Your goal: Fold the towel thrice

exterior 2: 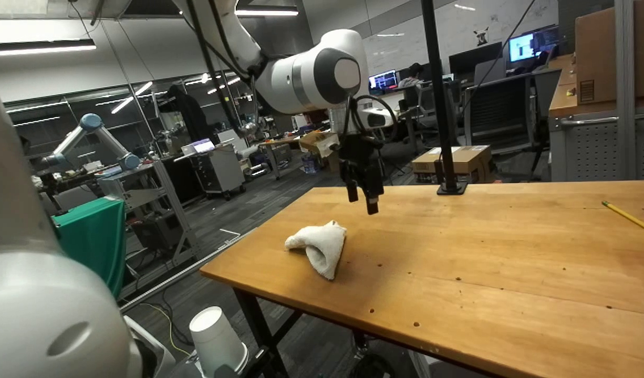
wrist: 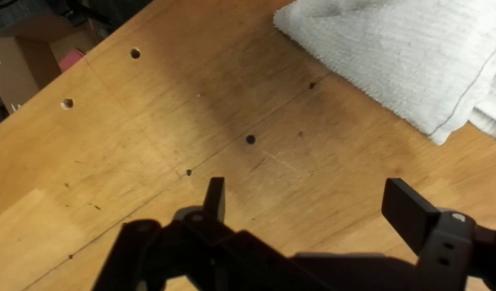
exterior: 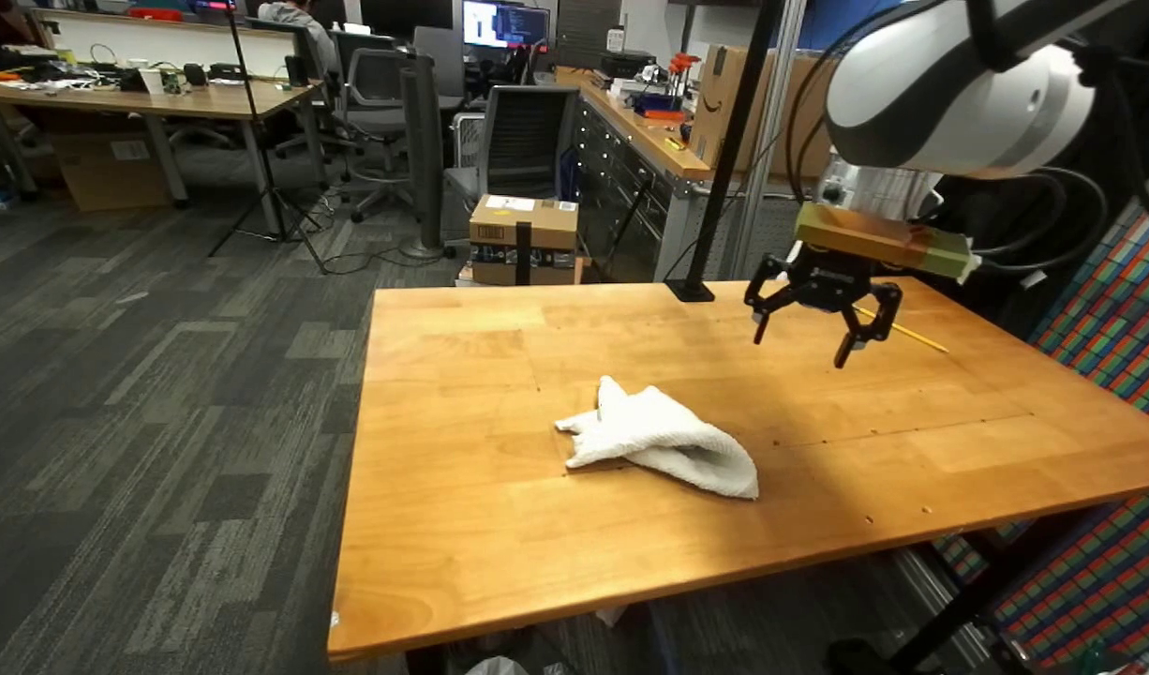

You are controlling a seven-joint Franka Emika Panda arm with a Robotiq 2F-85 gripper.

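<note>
You are reading twelve o'clock as the top of each view. Your end effector (exterior: 801, 345) is hanging above the wooden surface (exterior: 443, 553) with its jaws spread wide and is gripping nothing. In the wrist view you are seeing its fingers (wrist: 412, 212) reaching in from six o'clock, wood showing between them.

In an exterior view the white towel (exterior: 664, 436) is lying on the surface at eight o'clock of the end effector, well apart from it, its pointed corners jutting towards nine and ten o'clock. It is resting loosely bunched, part of it arching over a shadowed hollow. In the wrist view it is filling the corner at two o'clock, a thin dark line following one edge.

In both exterior views a yellow pencil (exterior: 917, 337) is lying on the surface at about three o'clock of the end effector, and a black post (exterior: 726, 178) is rising from a foot near the far edge; a cardboard box (exterior: 537, 217) is sitting beyond that edge. In the wrist view drilled holes (wrist: 251, 139) are dotting the surface, and a brown carton (wrist: 9, 76) is showing past its edge between nine and ten o'clock. In an exterior view an upturned white cup (exterior 2: 214, 336) is standing below the near edge at seven o'clock.
</note>
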